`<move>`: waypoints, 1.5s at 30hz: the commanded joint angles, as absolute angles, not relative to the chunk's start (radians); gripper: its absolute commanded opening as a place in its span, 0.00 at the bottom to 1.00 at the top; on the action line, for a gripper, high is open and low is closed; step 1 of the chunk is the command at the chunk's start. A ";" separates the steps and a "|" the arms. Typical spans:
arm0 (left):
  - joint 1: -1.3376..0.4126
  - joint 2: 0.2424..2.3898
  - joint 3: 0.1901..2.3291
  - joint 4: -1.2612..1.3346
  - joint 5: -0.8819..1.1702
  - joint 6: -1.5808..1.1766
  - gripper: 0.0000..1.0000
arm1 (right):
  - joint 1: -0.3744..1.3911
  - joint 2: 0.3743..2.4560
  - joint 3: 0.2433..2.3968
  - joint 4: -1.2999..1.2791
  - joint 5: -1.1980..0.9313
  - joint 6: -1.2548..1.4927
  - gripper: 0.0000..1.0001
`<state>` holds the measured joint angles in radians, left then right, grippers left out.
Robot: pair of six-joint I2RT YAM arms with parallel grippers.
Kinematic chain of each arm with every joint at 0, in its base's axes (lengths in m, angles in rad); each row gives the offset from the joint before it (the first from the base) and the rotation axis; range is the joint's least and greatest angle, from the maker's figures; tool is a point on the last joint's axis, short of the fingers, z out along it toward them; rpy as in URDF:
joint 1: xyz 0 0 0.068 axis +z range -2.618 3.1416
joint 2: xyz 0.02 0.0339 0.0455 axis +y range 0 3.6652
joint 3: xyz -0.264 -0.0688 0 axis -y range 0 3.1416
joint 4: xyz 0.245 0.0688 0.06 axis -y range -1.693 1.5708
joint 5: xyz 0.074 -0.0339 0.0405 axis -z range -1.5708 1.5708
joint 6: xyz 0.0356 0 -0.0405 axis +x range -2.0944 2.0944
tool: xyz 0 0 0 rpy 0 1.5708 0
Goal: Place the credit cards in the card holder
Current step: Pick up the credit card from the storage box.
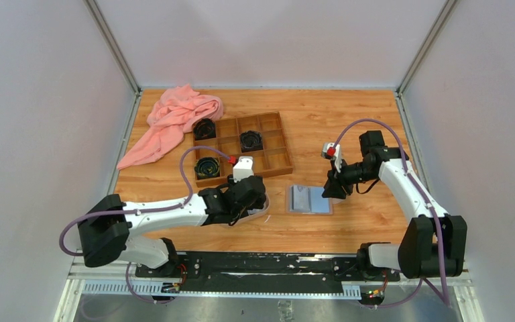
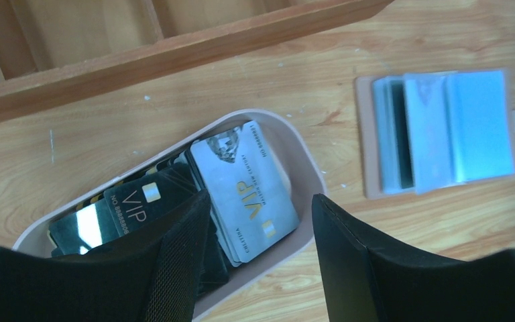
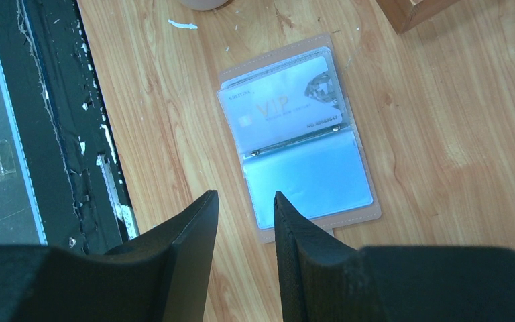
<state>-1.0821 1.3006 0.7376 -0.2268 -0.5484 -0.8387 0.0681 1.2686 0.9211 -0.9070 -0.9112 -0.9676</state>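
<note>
Left gripper (image 2: 260, 198), spread empty over the credit cards (image 2: 241, 178) in the tray (image 2: 310, 164), should pinch only the top card; right gripper (image 3: 245, 196), parted and empty, hovers above the card holder (image 3: 302, 178).

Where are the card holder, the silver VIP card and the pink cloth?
card holder (image 3: 305, 180): right wrist view, its lower clear sleeve.
silver VIP card (image 2: 245, 191): left wrist view, its face.
pink cloth (image 1: 174, 119): top view, its middle.

The left gripper (image 2: 260, 204), jaws apart, hangs over an oval tray (image 2: 306, 161) of credit cards (image 2: 241, 181) (black and grey); the card holder (image 2: 442, 127) lies open nearby.
</note>
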 commanded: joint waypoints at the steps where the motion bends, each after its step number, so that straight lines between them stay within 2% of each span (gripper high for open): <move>1: -1.077 1.356 0.765 -0.262 -0.610 -0.890 0.61 | 0.084 1.255 0.936 -0.913 -0.899 -0.959 0.40; 21: -1.067 1.487 0.784 -0.267 -0.630 -1.012 0.60 | 0.084 1.246 0.931 -0.917 -0.915 -0.960 0.40; 30: -1.058 1.572 0.806 -0.263 -0.611 -1.035 0.39 | 0.084 1.211 0.930 -0.922 -0.926 -0.963 0.40; 35: -1.057 1.612 0.834 -0.281 -0.611 -1.033 0.34 | 0.082 1.198 0.928 -0.924 -0.927 -0.965 0.40; 43: -1.058 1.538 0.791 -0.240 -0.597 -1.018 0.03 | 0.083 1.196 0.929 -0.923 -0.925 -0.959 0.40; 45: -1.058 1.489 0.761 -0.207 -0.592 -1.008 0.00 | 0.083 1.198 0.928 -0.924 -0.927 -0.956 0.40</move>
<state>-1.0557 1.5562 0.8219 -0.2405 -0.6258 -1.0065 0.0685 1.2125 0.9211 -0.9062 -0.9123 -0.9642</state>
